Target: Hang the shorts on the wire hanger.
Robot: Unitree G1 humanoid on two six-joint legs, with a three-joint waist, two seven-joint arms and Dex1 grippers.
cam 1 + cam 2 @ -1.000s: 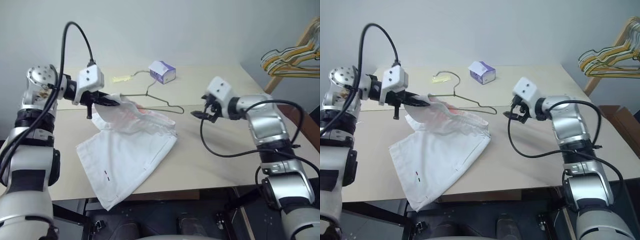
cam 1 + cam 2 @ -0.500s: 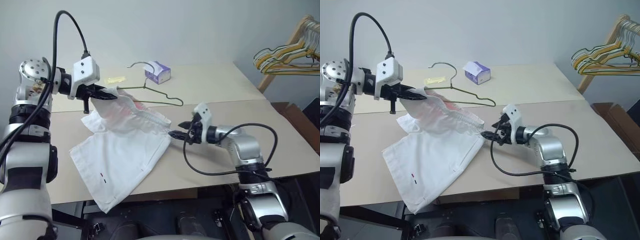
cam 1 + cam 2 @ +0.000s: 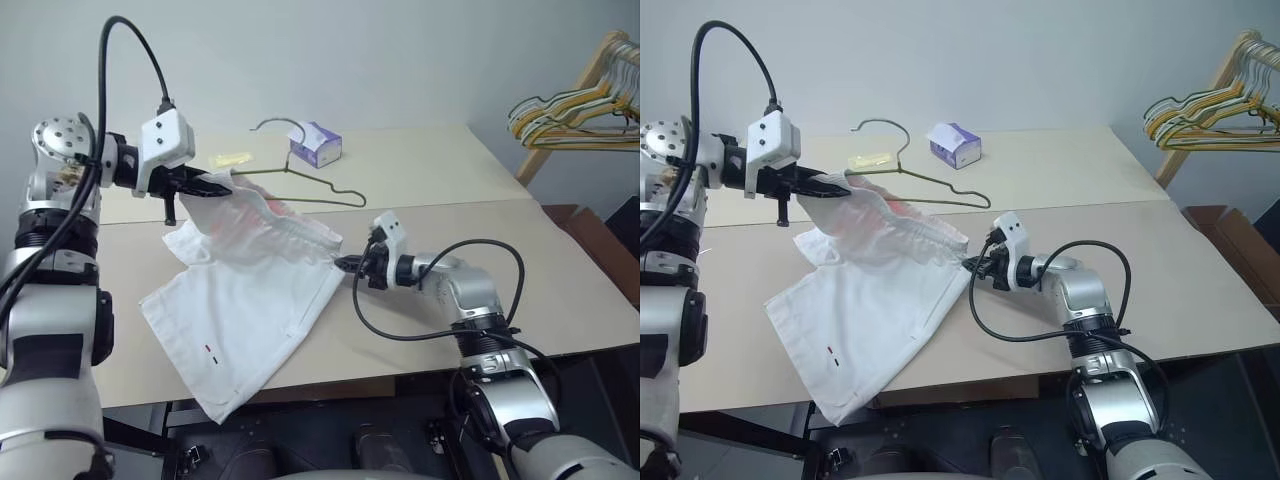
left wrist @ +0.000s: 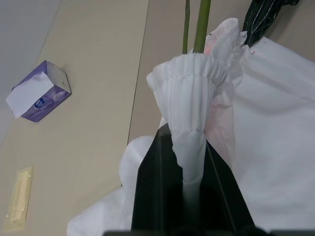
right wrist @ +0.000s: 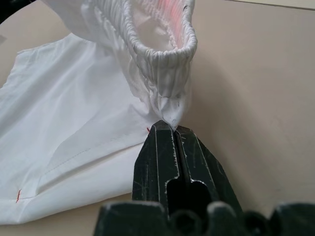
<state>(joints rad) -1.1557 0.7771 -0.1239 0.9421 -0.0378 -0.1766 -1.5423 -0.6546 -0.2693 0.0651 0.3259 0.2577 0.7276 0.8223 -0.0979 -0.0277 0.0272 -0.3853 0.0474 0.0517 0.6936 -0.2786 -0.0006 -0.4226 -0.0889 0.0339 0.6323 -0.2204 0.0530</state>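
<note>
A: Shorts [image 3: 250, 300] first, since you asked: your nearest bit is the hem corner hanging past the front edge of the table [image 3: 560, 290], with the legs lying flat on the top. From there the cloth climbs away from you toward the raised waistband, so the long axis runs from the near-left hem up to the far waistband.

B: And your right arm?

A: Your right forearm lies low over the table, reaching in from the right and pointing left. The right end effector [image 3: 345, 264] is pressed together on the right end of the gathered waistband; in the right wrist view you see the black fingers [image 5: 162, 147] pinching a small fold of the elastic.

B: The left one?

A: Your left arm is held up higher, elbow bent, wrist pointing right and a little down. The left end effector [image 3: 222, 185] is clamped on the other end of the waistband, lifting it clear of the table, so the waistband stretches between your two grips, sloping down to the right.

B: Beyond that?

A: The wire hanger [image 3: 305, 185] has its left end inside the lifted waistband, hook toward the far side. A purple tissue box [image 3: 316, 143] sits near the hook. A bunch of coloured hangers [image 3: 570, 105] hangs far right.
</note>
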